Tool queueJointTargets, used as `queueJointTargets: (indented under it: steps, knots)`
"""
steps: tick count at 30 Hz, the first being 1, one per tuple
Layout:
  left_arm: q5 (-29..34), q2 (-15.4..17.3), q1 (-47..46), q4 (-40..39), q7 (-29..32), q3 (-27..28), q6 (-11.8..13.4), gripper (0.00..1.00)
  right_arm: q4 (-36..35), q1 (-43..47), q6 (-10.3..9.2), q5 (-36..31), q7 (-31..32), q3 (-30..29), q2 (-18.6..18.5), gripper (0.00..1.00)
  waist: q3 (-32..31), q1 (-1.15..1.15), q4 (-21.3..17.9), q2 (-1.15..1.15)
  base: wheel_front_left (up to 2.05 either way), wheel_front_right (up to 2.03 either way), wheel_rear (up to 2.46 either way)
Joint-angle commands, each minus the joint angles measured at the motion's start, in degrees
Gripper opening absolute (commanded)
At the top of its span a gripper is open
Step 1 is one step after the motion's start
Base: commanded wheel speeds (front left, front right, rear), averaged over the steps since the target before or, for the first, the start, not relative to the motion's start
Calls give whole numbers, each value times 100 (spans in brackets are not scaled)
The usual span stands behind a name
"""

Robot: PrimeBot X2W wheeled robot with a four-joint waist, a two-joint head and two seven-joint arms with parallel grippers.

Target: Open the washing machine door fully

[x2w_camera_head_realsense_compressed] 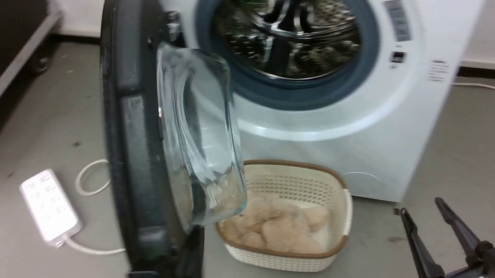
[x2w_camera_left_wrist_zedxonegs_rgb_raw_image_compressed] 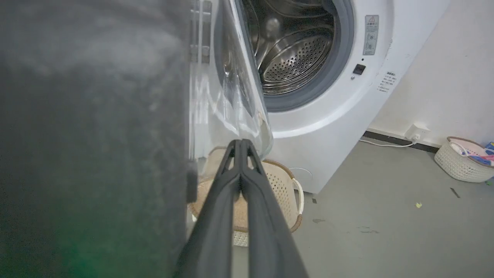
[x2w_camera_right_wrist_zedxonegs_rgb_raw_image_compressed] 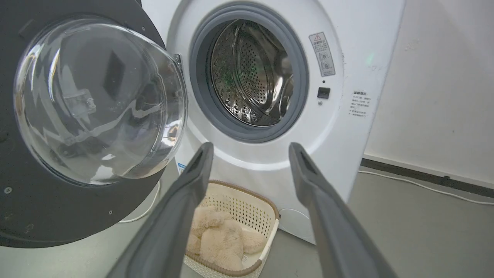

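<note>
The left gripper [x2w_camera_left_wrist_zedxonegs_rgb_raw_image_compressed: 241,143] has its jaws pressed together with nothing between them, the tips at centre frame just beside the inner face of the washing machine door [x2w_camera_left_wrist_zedxonegs_rgb_raw_image_compressed: 92,135], under the lower edge of its glass bowl [x2w_camera_left_wrist_zedxonegs_rgb_raw_image_compressed: 227,96]; whether they touch it cannot be told. The right gripper [x2w_camera_right_wrist_zedxonegs_rgb_raw_image_compressed: 250,148] has its jaws spread wide and empty, at the lower right of the head view [x2w_camera_head_realsense_compressed: 421,207], well apart from the door. The door [x2w_camera_head_realsense_compressed: 137,122] stands swung out, edge-on at centre left, the bowl [x2w_camera_head_realsense_compressed: 201,130] bulging rightward. Behind it, the washing machine [x2w_camera_head_realsense_compressed: 363,114] shows its steel drum [x2w_camera_head_realsense_compressed: 291,26] at upper centre. Below it, a cream basket [x2w_camera_head_realsense_compressed: 297,184] on the floor [x2w_camera_head_realsense_compressed: 458,159] holds a beige fluffy stuffed toy [x2w_camera_head_realsense_compressed: 278,227].
</note>
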Motion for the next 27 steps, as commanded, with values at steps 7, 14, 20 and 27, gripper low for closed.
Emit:
queueJointTargets:
  steps: [7,14,20,27]
  knots:
    - [-205,437,78,-224,1,689,226,0,9,5,-5,-35,-26,91,21,100,204,0,585,0,0,0,0]
    - [-479,916,-128,-265,87,1416,304,0,-5,-186,-5,-193,-26,152,21,100,596,0,557,0,0,0,0]
    - [-826,1438,-467,49,159,2158,272,0,-42,-323,-5,-374,-26,112,21,100,1012,0,433,0,0,0,0]
    - [-1195,1996,-1060,740,69,2842,114,0,-118,-445,-5,-497,-19,56,-68,100,1428,0,318,0,0,0,0]
